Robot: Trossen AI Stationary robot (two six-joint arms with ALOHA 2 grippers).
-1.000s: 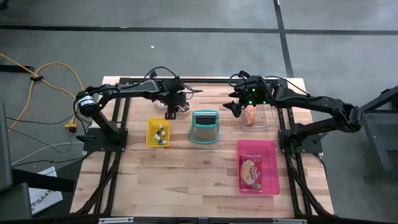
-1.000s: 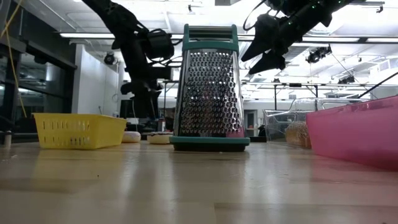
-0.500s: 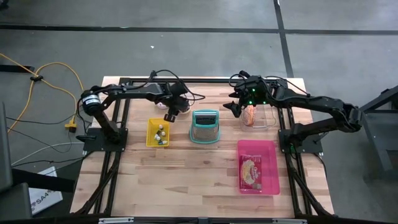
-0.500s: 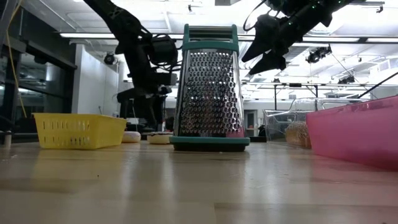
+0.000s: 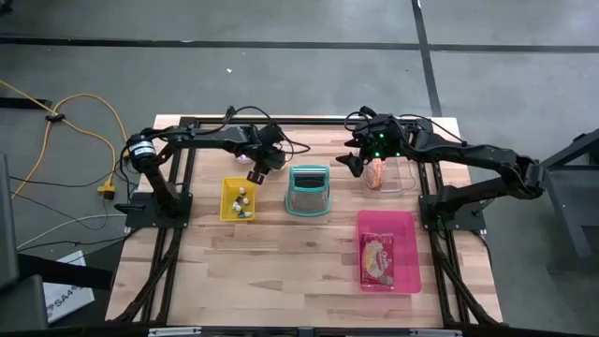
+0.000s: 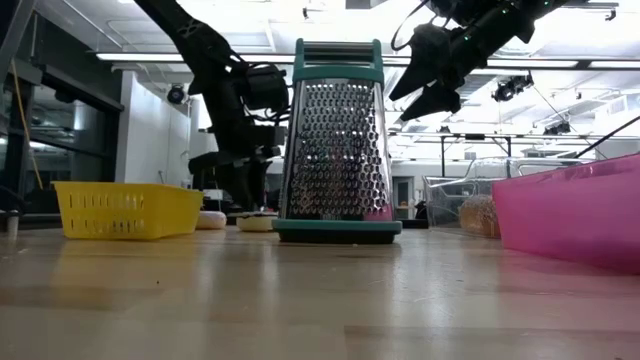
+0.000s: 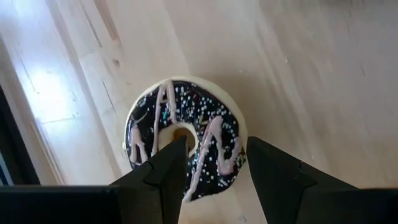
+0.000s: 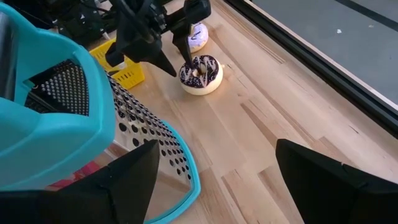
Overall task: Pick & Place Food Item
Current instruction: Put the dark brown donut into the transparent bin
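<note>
A chocolate-iced donut (image 7: 180,137) with pale pink stripes and sprinkles lies flat on the wooden table (image 5: 281,271) at the far left, behind the grater. My left gripper (image 7: 216,146) hangs open right over it, pointing steeply down. One finger is over the donut's hole and the other is at its outer rim; the right wrist view shows the same gripper (image 8: 177,62) and donut (image 8: 200,73). My right gripper (image 5: 348,161) stands open, high above the table beside a clear box (image 5: 398,175) that holds an orange-tan food item (image 5: 376,173). My left gripper comes at the donut from above with its fingers (image 7: 168,168) spread across one side of the ring (image 7: 214,140). I cannot tell whether the fingertips touch the icing or stop just short of it. The donut lies flat on the table.
A teal box grater (image 5: 308,190) stands mid-table. A yellow basket (image 5: 238,199) with small items sits left of it, and a second, lilac-iced donut (image 8: 198,36) lies left of the chocolate one. A pink tray (image 5: 387,250) with a packet is at the right; bare wood lies near the front.
My left gripper has sunk toward the chocolate donut and rolled about its own pointing line, its fingers staying open. The donut has stayed in place.
</note>
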